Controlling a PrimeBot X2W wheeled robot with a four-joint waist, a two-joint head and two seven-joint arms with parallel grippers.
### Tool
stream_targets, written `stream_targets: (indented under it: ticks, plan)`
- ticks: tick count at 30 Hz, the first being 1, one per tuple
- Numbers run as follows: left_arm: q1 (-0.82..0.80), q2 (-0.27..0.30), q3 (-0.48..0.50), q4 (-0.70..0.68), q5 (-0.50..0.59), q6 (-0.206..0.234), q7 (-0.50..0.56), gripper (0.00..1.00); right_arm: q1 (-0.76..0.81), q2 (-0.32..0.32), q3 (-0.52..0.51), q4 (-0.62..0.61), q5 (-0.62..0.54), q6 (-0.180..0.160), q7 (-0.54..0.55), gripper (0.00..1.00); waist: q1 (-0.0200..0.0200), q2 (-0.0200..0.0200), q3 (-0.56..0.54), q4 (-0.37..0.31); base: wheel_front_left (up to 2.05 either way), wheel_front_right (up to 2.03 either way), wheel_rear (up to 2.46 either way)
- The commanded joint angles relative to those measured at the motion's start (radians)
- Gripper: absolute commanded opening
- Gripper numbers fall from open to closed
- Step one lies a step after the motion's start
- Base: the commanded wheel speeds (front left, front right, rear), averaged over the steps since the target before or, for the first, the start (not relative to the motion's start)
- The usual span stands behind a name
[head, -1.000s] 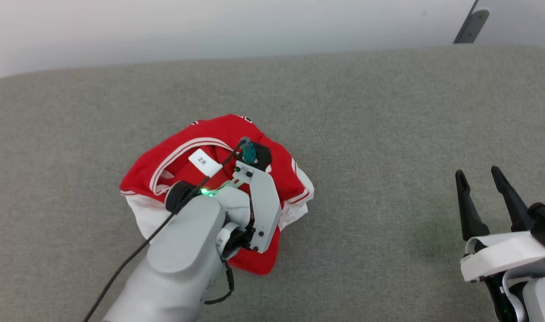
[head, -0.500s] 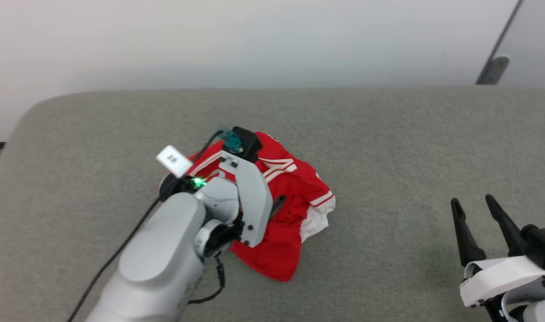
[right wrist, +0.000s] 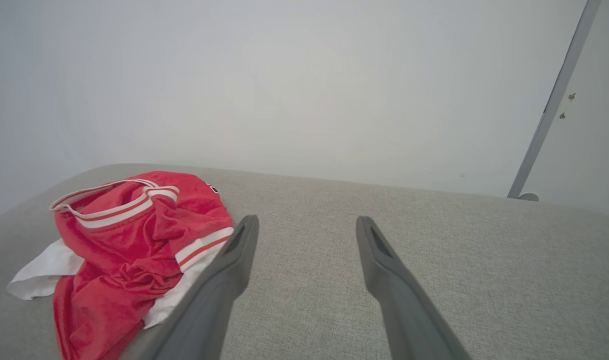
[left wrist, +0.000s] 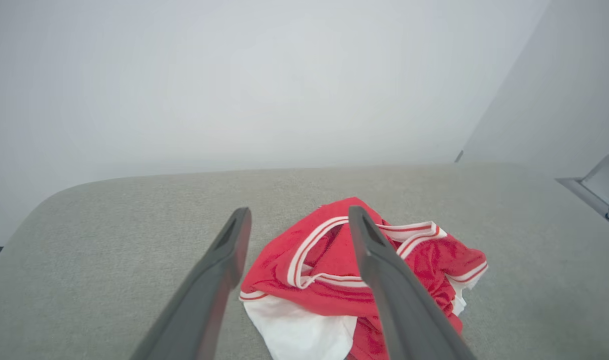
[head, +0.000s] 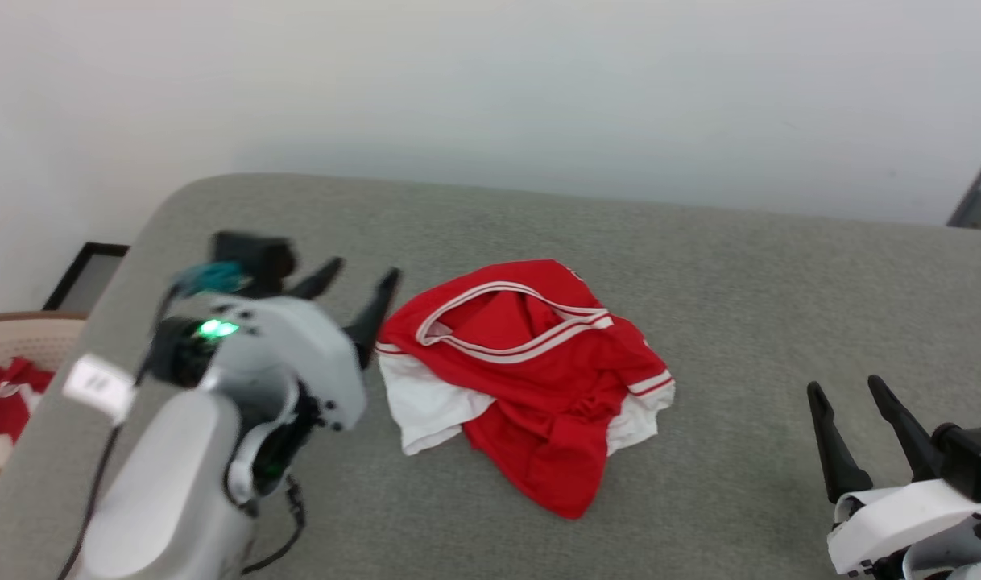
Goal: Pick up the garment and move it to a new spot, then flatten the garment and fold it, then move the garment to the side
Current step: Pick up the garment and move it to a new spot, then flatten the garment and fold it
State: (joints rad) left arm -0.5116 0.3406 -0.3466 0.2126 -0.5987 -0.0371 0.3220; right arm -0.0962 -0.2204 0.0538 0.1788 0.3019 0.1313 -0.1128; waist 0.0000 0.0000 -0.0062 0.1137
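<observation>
Both left gripper (head: 365, 268) and right gripper (head: 843, 384) hang spread, empty. Garment (head: 539, 387) looks light, floppy; pinch the striped collar (head: 523, 348), probably.

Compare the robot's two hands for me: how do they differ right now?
The left gripper hovers close beside the red jersey, at its left edge; the right gripper sits well apart, off its right side. The left gripper reaches farther over the grey cushion than the right gripper. Both are open and empty.

The right gripper (right wrist: 307, 221) stands with fingers spread and empty over the grey cushioned surface (right wrist: 459, 260). The garment (right wrist: 134, 235) lies crumpled on it at the view's left.
</observation>
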Motion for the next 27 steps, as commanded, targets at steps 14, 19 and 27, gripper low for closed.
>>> stream_targets:
  ticks: [14,19,27]
  plan:
    - [0.274,0.073,0.177,-0.054,-0.041,0.01,-0.333,1.0,0.055,0.023,-0.094,-0.018,-0.029,-0.001,-0.027,1.0,0.0,0.0,-0.024,0.071,0.0,0.0,0.0]
    - [0.307,0.083,0.197,-0.03,-0.052,-0.006,-0.376,1.0,0.071,0.033,-0.105,-0.03,-0.035,-0.001,-0.018,1.0,0.0,0.0,-0.02,0.077,0.0,0.0,0.0]
    - [0.298,0.085,0.195,-0.013,-0.049,-0.009,-0.395,1.0,0.066,0.037,-0.102,-0.045,-0.034,-0.001,-0.001,1.0,0.0,0.0,-0.003,0.096,0.0,0.0,0.0]
